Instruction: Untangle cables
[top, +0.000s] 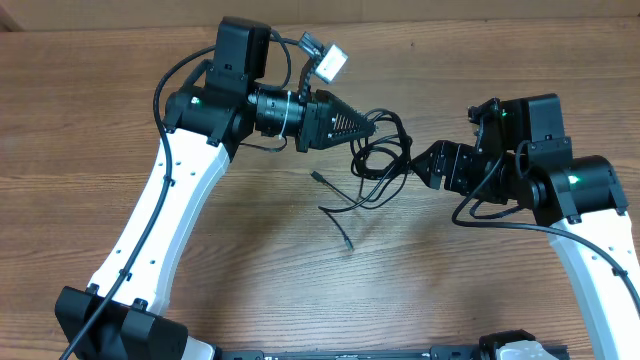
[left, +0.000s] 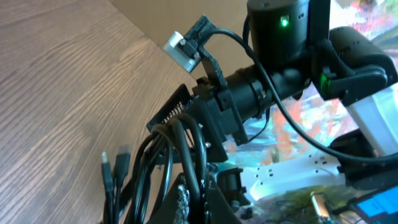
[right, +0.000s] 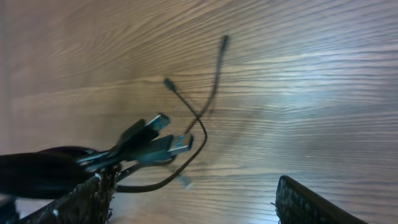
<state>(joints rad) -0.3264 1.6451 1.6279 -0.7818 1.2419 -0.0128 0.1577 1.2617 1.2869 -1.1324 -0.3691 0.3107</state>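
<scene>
My left pincer (top: 373, 128) is clamped on the cables (top: 385, 165); at their three o'clock, my right pincer (top: 418, 167) gapes wide.

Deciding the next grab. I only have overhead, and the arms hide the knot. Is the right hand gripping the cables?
Observer: No. Right wrist view shows the right hand open, nothing in it.
Operator: Left hand?
Observer: The left hand is shut on the cables; left wrist view shows several strands bunched against it.
Operator: Plug ends?
Observer: Right wrist view: two flat plugs stick out of the bundle together.
</scene>
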